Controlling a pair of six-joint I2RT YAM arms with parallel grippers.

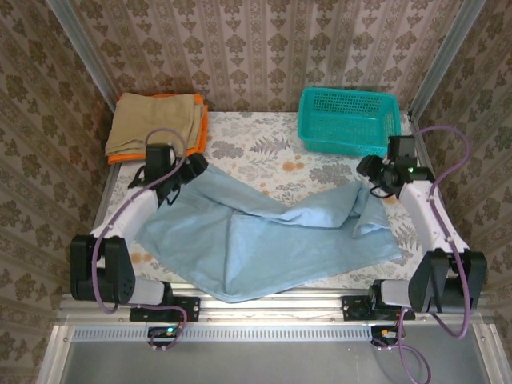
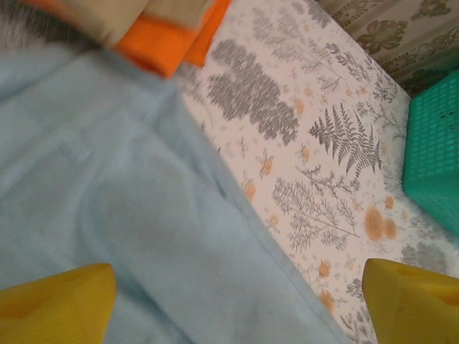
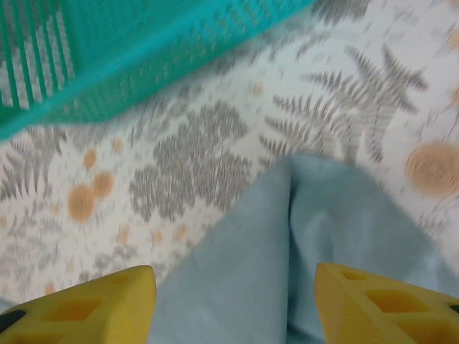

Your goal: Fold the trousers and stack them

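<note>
The pale light-blue trousers (image 1: 264, 236) lie spread and rumpled across the table, from the left rear to the right front. My left gripper (image 1: 182, 176) hovers open over their left end; in the left wrist view its yellow fingers (image 2: 57, 301) stand wide apart above the flat cloth (image 2: 107, 201) and its hem. My right gripper (image 1: 376, 179) is at their bunched right end. Its jaws (image 3: 237, 304) stand open, well above the cloth (image 3: 287, 265).
A teal basket (image 1: 350, 120) stands at the back right, close to the right gripper (image 3: 107, 50). A folded tan cloth (image 1: 156, 120) lies on a folded orange cloth (image 1: 202, 132) at the back left. The floral tabletop (image 1: 272, 152) shows between them.
</note>
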